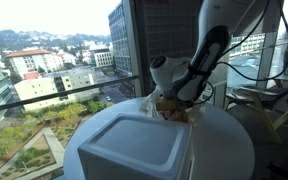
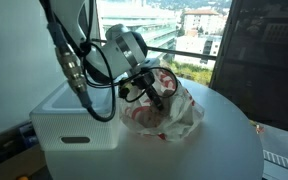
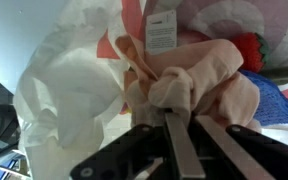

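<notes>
My gripper [image 3: 184, 118] has its fingers drawn nearly together, pinching a tan fold of the plush toy [image 3: 199, 75]. The toy lies straight ahead, inside the plastic bag [image 2: 181, 117] on the round table [image 2: 229, 150], beside the white box [image 2: 69, 122].

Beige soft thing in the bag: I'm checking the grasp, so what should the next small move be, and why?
Probably a short lift straight up. In the wrist view the gripper has its jaws nearly together on a fold of the beige soft thing, which lies in the white bag; a small lift would show whether the pinch holds without dragging the bag.
</notes>
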### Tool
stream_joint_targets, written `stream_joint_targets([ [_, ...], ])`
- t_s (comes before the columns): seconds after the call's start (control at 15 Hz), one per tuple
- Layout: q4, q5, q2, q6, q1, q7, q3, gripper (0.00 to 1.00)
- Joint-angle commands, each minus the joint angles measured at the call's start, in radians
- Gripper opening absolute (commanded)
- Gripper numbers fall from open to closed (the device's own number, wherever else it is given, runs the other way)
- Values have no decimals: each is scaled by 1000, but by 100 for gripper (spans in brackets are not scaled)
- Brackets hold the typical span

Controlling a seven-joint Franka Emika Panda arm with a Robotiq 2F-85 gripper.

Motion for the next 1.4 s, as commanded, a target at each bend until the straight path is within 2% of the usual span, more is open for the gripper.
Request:
stream_joint_targets([
  [0.0,-16,32,-66,-105,-18,-55,49,0],
  [0.2,-36,96,-136,-204,-32,-134,98,2],
  [0.47,-29,260,-253,-398,-54,-362,162,2],
  [0.87,28,358,-423,-839,-48,-675,233,2],
  [1.07,51,384,-518,-908,-44,-823,280,2],
  [1.33,109,321,-598,-878,-33,-838,355,2],
])
